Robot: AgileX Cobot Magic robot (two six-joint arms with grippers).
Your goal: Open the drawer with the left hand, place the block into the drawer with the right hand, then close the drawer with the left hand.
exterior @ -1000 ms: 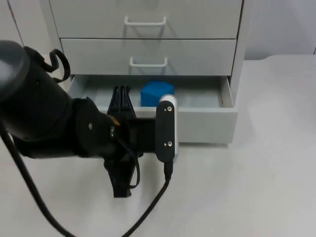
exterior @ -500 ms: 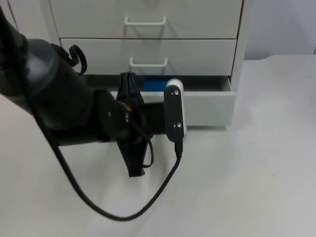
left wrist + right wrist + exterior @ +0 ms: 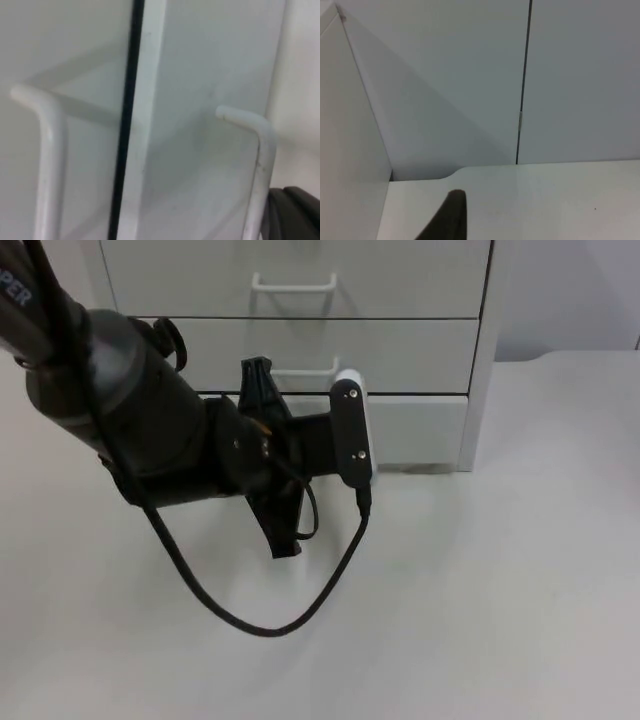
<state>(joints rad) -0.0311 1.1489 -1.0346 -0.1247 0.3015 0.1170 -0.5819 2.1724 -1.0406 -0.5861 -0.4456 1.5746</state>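
The bottom drawer point(image 3: 420, 430) of the white cabinet point(image 3: 480, 330) stands pushed in, its front about level with the drawers above. No block can be seen; the drawer's inside is hidden. My left gripper point(image 3: 258, 375) rests against the cabinet front beside the bottom drawer's handle point(image 3: 300, 367). From the left wrist, the bottom drawer's handle point(image 3: 260, 150) is very close, with the left gripper point(image 3: 295, 212) right beside it, and the middle handle point(image 3: 47, 150) lies beyond the dark gap. My right gripper point(image 3: 447, 220) waits off to the side, facing the grey partition wall point(image 3: 570, 75).
The left arm's bulky black body point(image 3: 130, 420) covers the table in front of the cabinet's left half. Bare white table top point(image 3: 500, 590) stretches in front and to the right. The cabinet's side panel point(image 3: 345, 150) stands close to the right gripper.
The left arm has moved toward the cabinet and pushed the bottom drawer in. The blue block, seen in the open drawer a second ago, is now hidden inside.
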